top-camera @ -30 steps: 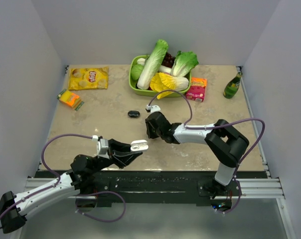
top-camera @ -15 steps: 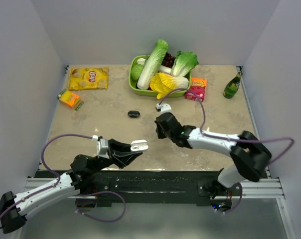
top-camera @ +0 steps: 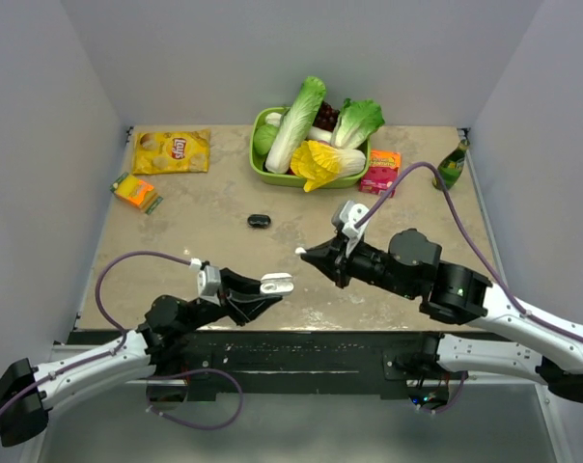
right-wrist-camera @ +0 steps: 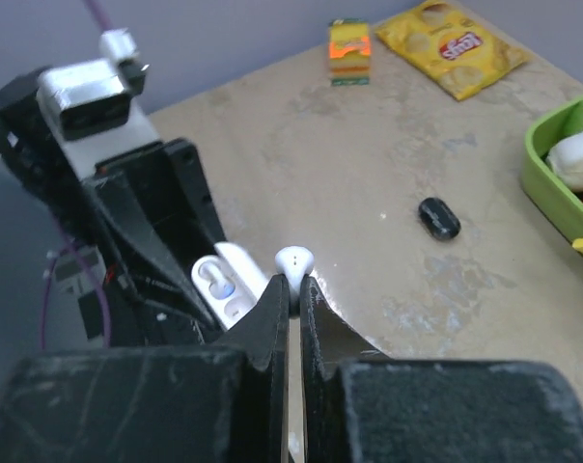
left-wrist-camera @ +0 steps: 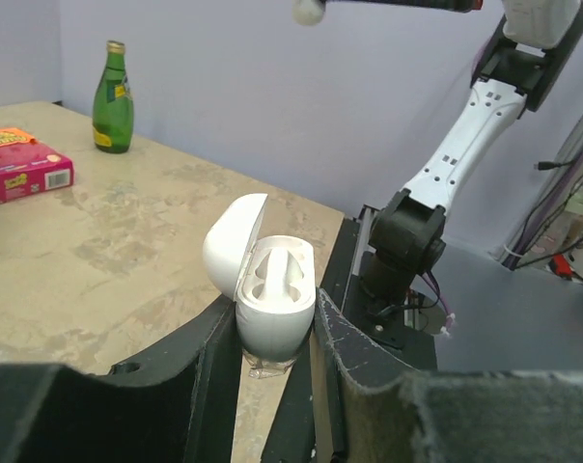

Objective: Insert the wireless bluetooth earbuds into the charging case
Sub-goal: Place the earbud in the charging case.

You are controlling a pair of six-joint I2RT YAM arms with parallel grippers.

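The left gripper (top-camera: pixel 263 292) is holding the case (top-camera: pixel 275 285) above the near edge of the table (top-camera: pixel 195 236). In the left wrist view its 2 fingers (left-wrist-camera: pixel 210 359) are pressing on the lower sides of the case (left-wrist-camera: pixel 272 299), so this gripper is closed on it. The case is standing upright with its lid open and leaning back. Inside it, white moulded shapes are showing, but it is not possible to tell if 1 earbud is already sitting there.

The right gripper (top-camera: pixel 306 253) is reaching toward the left arm, with its tips pointing at the case. Its jaws are closed tight and are pinching a small white earbud (top-camera: pixel 299 251) at the very tips. In the right wrist view the earbud (right-wrist-camera: pixel 294 260) is sticking out above the tips of the gripper (right-wrist-camera: pixel 293 286), and the case (right-wrist-camera: pixel 224 280) is lying just beside it on the left. In the left wrist view the earbud (left-wrist-camera: pixel 309 10) is hanging above the case, near but not touching.

Further back on the table, a small black thing (top-camera: pixel 260 221) is lying alone. Behind it are a green basket (top-camera: pixel 256 159) with vegetables, a pink box (top-camera: pixel 380 172) and a green bottle (top-camera: pixel 451 164). At the far left are a yellow chip bag (top-camera: pixel 172 150) and an orange packet (top-camera: pixel 135 191).
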